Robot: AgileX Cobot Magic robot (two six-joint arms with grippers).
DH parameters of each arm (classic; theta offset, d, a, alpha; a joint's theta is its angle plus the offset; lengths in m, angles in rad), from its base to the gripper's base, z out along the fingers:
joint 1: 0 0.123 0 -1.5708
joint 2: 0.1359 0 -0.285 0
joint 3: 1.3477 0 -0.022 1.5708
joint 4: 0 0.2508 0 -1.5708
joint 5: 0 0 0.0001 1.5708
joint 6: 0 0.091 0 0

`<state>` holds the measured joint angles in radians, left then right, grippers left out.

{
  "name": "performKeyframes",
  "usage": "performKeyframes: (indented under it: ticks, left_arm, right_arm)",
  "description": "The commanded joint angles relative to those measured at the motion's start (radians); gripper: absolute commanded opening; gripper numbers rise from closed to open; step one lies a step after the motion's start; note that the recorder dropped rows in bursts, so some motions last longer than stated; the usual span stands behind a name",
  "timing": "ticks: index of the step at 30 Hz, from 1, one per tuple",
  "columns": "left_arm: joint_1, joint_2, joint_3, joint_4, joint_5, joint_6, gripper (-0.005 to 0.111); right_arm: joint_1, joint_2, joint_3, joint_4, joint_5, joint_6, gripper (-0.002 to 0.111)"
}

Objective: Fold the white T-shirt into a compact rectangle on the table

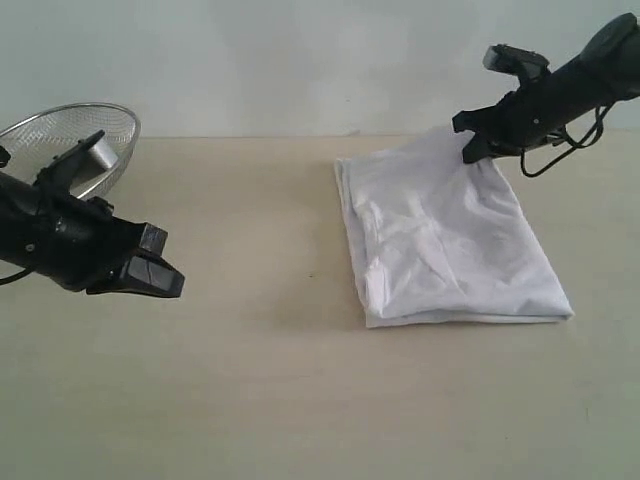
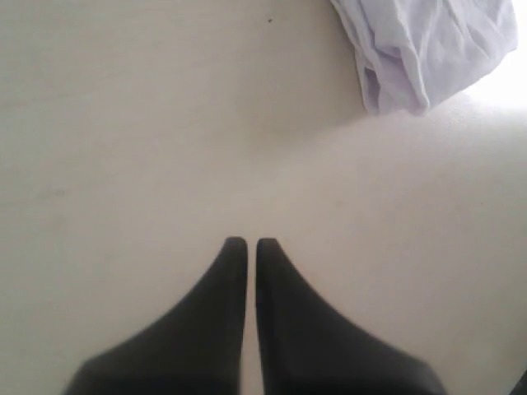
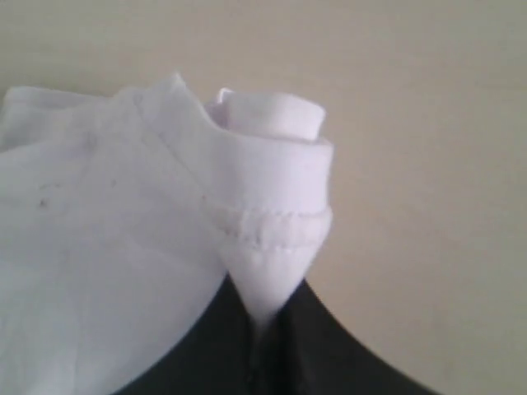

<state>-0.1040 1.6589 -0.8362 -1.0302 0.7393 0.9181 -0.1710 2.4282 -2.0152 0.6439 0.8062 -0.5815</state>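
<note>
The white T-shirt (image 1: 440, 240) lies partly folded, as a rumpled rectangle, on the right half of the table (image 1: 260, 380). My right gripper (image 1: 470, 150) is shut on the shirt's far right corner and holds it a little above the tabletop. In the right wrist view a stitched hem of the white T-shirt (image 3: 263, 214) bunches out from between the pinched jaws of the right gripper (image 3: 262, 325). My left gripper (image 1: 165, 275) hovers shut and empty over the bare table at the left, well away from the shirt. The left wrist view shows the left gripper (image 2: 247, 244) and a shirt corner (image 2: 412, 58).
A round wire-mesh metal basket (image 1: 70, 130) stands at the far left edge, behind the left arm. A pale wall runs along the back of the table.
</note>
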Motion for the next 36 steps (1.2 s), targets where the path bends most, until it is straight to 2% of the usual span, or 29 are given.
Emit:
performKeyframes:
  ticks: [1,11,14,20,21,22,23,24,26,27,30,32,34,35,36]
  left_arm:
    - [0.002,-0.007,0.004,-0.006,0.024,-0.014,0.004]
    - [0.002,-0.007,0.004,-0.008,0.054,-0.028,0.004]
    - [0.002,-0.007,0.004,-0.020,0.054,-0.028,0.004]
    - [0.002,-0.007,0.004,-0.027,0.020,-0.028,0.004]
    - [0.002,-0.007,0.004,-0.027,0.020,-0.028,0.004]
    - [0.002,-0.007,0.004,-0.027,0.016,-0.028,0.004]
    - [0.002,-0.007,0.004,-0.027,0.012,-0.028,0.004]
    - [0.002,-0.007,0.004,-0.027,0.006,-0.028,0.004]
    - [0.002,-0.007,0.004,-0.027,0.003,-0.021,0.004]
    - [0.002,-0.007,0.004,-0.027,-0.005,-0.015,0.004]
    - [0.002,-0.007,-0.002,-0.026,-0.037,-0.001,0.004]
    - [0.002,-0.007,-0.014,-0.026,-0.055,0.001,0.004]
    - [0.002,-0.007,-0.022,-0.026,-0.063,0.026,0.004]
    - [0.002,-0.007,-0.025,-0.030,-0.073,0.048,0.004]
    - [0.002,-0.007,-0.025,-0.041,-0.103,0.073,0.004]
  right_arm:
    - [-0.009,0.081,-0.127,-0.033,-0.010,0.045,0.000]
    - [-0.045,0.224,-0.384,-0.105,-0.021,0.139,0.000]
    - [-0.069,0.224,-0.385,-0.091,-0.074,0.139,0.000]
    - [-0.077,0.225,-0.385,-0.046,-0.030,0.050,0.001]
    - [-0.077,0.225,-0.385,-0.045,-0.022,0.041,0.005]
    - [-0.075,0.225,-0.385,-0.045,-0.008,0.041,0.016]
    - [-0.075,0.225,-0.385,-0.045,-0.008,0.041,0.028]
    - [-0.075,0.225,-0.385,-0.047,-0.010,0.050,0.048]
    - [-0.077,0.214,-0.395,-0.053,0.007,0.079,0.066]
    - [-0.077,0.204,-0.406,-0.067,0.044,0.099,0.070]
    - [-0.077,0.154,-0.459,-0.164,0.191,0.120,0.069]
    - [-0.077,0.117,-0.485,-0.264,0.268,0.152,0.065]
    - [-0.077,0.079,-0.497,-0.396,0.330,0.206,0.055]
    - [-0.079,0.057,-0.500,-0.448,0.377,0.262,0.044]
    - [-0.079,0.037,-0.500,-0.485,0.415,0.302,0.027]
